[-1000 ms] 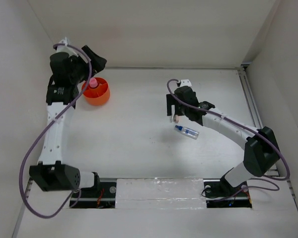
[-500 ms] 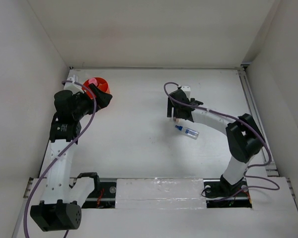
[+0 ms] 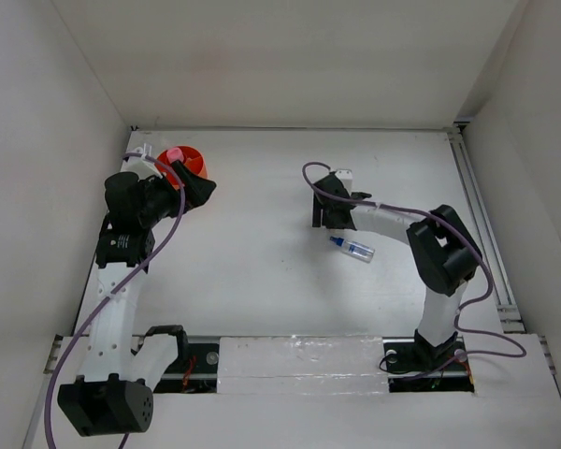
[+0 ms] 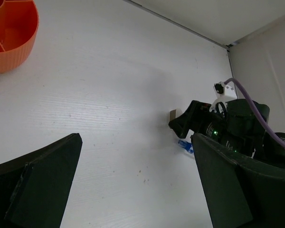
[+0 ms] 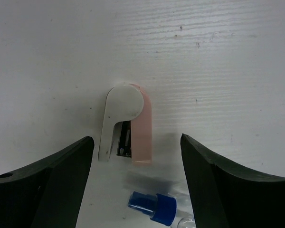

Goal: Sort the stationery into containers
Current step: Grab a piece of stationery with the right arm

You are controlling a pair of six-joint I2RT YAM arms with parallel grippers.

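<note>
Straddling white-pink item (image 5: 128, 121), well right of tub (image 4: 19, 52), with open, empty right gripper (image 5: 135, 139); leaving blue-capped tube (image 5: 154, 208) there unsorted; idling wide-open, empty left gripper (image 4: 136, 142) beside tub; pink-capped tube (image 3: 174, 155) inside.

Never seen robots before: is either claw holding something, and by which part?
Nothing is held. The right gripper stands open astride the small white-and-pink clip-like piece, gaps on both sides; the left gripper is open and empty.
</note>
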